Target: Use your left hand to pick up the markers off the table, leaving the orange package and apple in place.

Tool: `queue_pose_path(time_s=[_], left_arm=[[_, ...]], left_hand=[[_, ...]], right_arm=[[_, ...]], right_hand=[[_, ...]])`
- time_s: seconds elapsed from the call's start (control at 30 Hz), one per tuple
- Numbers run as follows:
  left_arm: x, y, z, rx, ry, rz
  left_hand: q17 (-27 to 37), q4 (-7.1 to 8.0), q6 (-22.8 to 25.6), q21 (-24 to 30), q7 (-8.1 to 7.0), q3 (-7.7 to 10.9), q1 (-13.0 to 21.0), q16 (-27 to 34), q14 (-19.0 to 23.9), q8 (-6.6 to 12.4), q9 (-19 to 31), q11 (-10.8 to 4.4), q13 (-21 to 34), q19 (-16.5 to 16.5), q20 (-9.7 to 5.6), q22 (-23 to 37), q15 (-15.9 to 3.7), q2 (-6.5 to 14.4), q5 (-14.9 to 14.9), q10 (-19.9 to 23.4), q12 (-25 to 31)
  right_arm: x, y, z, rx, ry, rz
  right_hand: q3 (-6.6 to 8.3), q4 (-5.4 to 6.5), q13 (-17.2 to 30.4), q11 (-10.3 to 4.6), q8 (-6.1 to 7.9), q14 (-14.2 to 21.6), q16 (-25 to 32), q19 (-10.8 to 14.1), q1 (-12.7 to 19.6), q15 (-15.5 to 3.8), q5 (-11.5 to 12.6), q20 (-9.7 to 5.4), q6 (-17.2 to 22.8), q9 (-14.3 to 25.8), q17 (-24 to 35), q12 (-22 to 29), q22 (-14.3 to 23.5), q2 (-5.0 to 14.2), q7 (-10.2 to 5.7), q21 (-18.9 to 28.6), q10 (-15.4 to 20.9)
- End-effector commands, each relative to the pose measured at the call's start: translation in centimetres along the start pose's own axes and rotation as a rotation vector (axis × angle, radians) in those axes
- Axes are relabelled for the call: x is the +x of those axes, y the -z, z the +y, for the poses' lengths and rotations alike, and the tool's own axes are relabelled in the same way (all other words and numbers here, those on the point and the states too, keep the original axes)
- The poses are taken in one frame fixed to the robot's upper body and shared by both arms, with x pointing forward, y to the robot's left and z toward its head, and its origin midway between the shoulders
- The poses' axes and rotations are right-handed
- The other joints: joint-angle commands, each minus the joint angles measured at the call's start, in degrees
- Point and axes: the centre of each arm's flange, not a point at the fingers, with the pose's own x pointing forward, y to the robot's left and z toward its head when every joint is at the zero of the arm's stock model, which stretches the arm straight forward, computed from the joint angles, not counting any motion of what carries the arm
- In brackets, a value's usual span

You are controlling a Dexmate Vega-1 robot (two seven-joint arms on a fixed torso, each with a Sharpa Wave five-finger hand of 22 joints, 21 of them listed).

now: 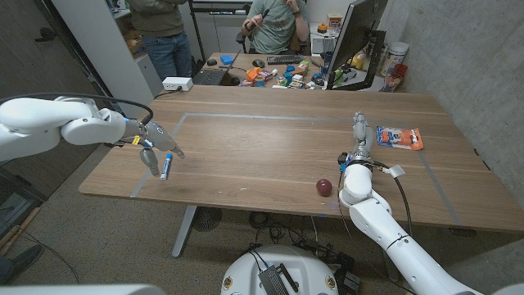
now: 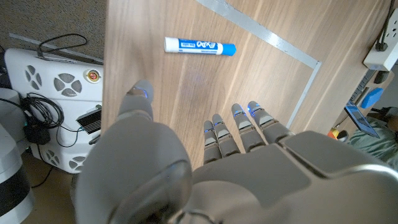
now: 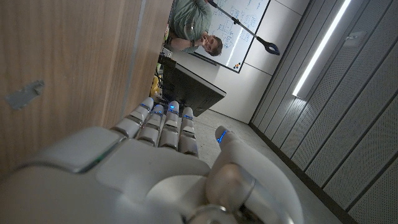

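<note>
Blue-and-white marker (image 1: 166,166) lies near the wooden table's (image 1: 262,156) front left corner, its long axis running roughly from the front edge toward the back, slightly slanted. The robot's left hand (image 1: 152,147) hovers just above it, fingers (image 2: 249,124) spread and holding nothing. A dark red apple (image 1: 324,187) sits by the front edge; the orange package (image 1: 399,138) lies near the right edge. Between them the right hand (image 1: 359,131) is held level, pointing toward the back, fingers straight, empty.
</note>
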Motion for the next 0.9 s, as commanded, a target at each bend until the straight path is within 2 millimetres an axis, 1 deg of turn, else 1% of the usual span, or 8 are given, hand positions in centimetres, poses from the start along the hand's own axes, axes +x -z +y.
queue_pose_path(time_s=[0.03,0.23,0.4,0.6,0.7,0.73,0.77,0.9], left_arm=[[-1.4,0.3,-3.9,-0.05,0.046,0.037],[-1.7,1.1,-5.9,-0.089,0.043,0.065],[-1.3,2.0,-7.1,-0.074,0.05,0.077],[-0.9,3.1,-7.4,-0.055,0.028,0.087],[-0.2,3.7,-7.3,-0.047,-0.049,0.081],[-0.2,3.7,-7.3,-0.046,-0.05,0.079],[0.3,3.8,-7.2,-0.045,-0.069,0.075],[1.0,4.1,-7.0,-0.024,-0.077,0.062]], left_hand=[[0.24,0.05,-0.28,0.14,-0.03,-0.4,-0.02,0.17,-0.37,0.02,0.27,0.0,0.25,0.07,0.09,0.21,-1.04,0.08,0.09,-0.32,0.22],[0.24,0.02,-0.28,0.2,-0.02,-0.59,0.26,0.33,-0.18,0.02,0.27,-0.08,0.28,0.13,0.15,0.21,-1.24,0.31,0.16,-0.12,0.41],[0.25,-0.02,-0.43,0.34,0.02,-0.74,0.55,0.47,0.05,-0.04,0.27,-0.16,0.3,0.44,0.31,0.21,-1.3,0.46,0.23,-0.14,0.48],[0.25,-0.07,-0.63,0.47,0.07,-0.93,0.88,0.66,0.46,-0.11,0.27,-0.35,0.33,0.77,0.46,0.21,-1.58,0.56,0.28,0.02,0.63],[0.26,-0.05,0.06,0.7,0.05,-1.17,1.18,0.99,1.32,0.17,0.28,-0.82,0.36,1.42,0.68,0.22,-1.94,0.71,0.28,1.1,1.12],[0.27,-0.01,0.11,0.72,-0.01,-1.24,1.22,1.04,1.49,0.19,0.28,-1.01,0.36,1.48,0.72,0.22,-2.1,0.78,0.26,1.25,1.19],[0.28,0.04,0.16,0.76,-0.04,-1.31,1.25,1.09,1.63,0.2,0.29,-1.2,0.37,1.6,0.77,0.23,-2.14,0.84,0.23,1.49,1.29],[0.29,0.14,0.0,0.84,-0.05,-1.48,1.29,1.13,1.83,0.12,0.29,-1.26,0.39,1.87,0.9,0.24,-2.29,0.99,0.17,1.36,1.26]], right_arm=[[-0.5,-0.4,0.8,-0.029,0.007,-0.001],[-1.2,-0.4,1.1,-0.043,0.02,0.007],[-1.6,-0.3,1.5,-0.054,0.031,0.013],[-1.9,-0.3,1.9,-0.055,0.035,0.013],[-2.2,-0.2,1.9,-0.056,0.038,0.015],[-2.2,-0.2,1.9,-0.056,0.039,0.015],[-2.4,-0.2,1.9,-0.058,0.044,0.017],[-2.7,-0.2,1.6,-0.066,0.059,0.023]], right_hand=[[-0.25,-0.06,0.12,0.35,0.02,0.0,0.22,0.05,-0.69,0.24,0.31,-0.04,-0.03,0.18,0.07,-0.33,0.31,1.25,0.03,-0.28,-0.03],[-0.33,-0.03,0.13,0.32,0.01,-0.02,0.22,0.05,-0.8,0.24,0.31,-0.02,-0.1,0.18,0.07,-0.34,0.31,1.23,0.07,-0.26,-0.09],[-0.37,-0.03,0.14,0.32,0.02,0.0,0.23,0.07,-0.87,0.24,0.31,0.03,-0.1,0.18,0.07,-0.35,0.31,1.23,0.07,-0.24,-0.14],[-0.44,-0.03,0.14,0.43,0.02,-0.05,0.21,0.06,-0.97,0.36,0.32,0.07,-0.14,0.18,0.06,-0.37,0.3,1.24,0.09,-0.23,-0.21],[-0.46,-0.03,0.15,0.48,0.03,-0.05,0.21,0.07,-1.01,0.34,0.32,0.12,-0.14,0.18,0.06,-0.38,0.3,1.24,0.09,-0.22,-0.25],[-0.47,-0.03,0.15,0.42,0.03,-0.04,0.22,0.07,-1.02,0.35,0.32,0.13,-0.14,0.18,0.06,-0.39,0.3,1.24,0.08,-0.21,-0.27],[-0.48,-0.03,0.15,0.4,0.03,-0.04,0.22,0.09,-1.03,0.35,0.32,0.13,-0.15,0.18,0.05,-0.39,0.3,1.24,0.07,-0.21,-0.28],[-0.51,-0.05,0.15,0.36,0.04,-0.07,0.21,0.09,-1.07,0.39,0.33,0.23,-0.16,0.19,0.05,-0.38,0.3,1.24,0.03,-0.2,-0.28]])
